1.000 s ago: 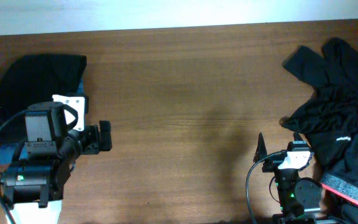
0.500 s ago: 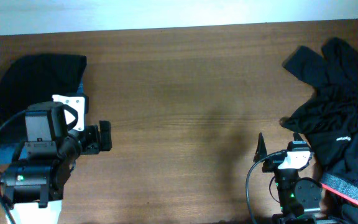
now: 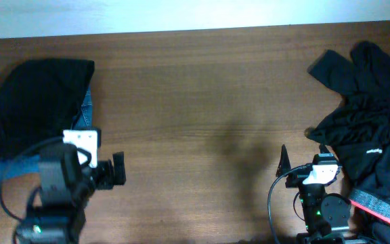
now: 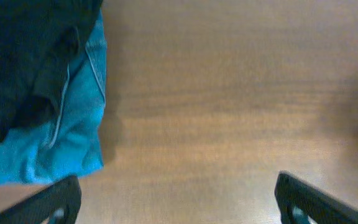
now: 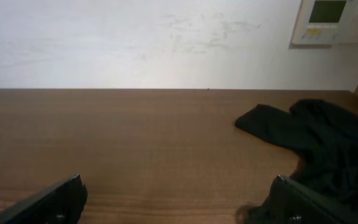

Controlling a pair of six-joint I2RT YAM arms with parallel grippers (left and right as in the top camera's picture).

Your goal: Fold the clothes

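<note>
Left fingers (image 4: 50, 203) now farther back

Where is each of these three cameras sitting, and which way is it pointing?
Overhead: fixed above the table, looking straight down; shows both arms, left gripper and right gripper.
Left wrist: on the left arm, looking down at blue jeans under black fabric; its open fingers frame the bottom.
Right wrist: on the right arm, looking level across the table to a white wall; open fingers at bottom corners.
Shared: overhead and right wrist both show the loose black garment.
</note>
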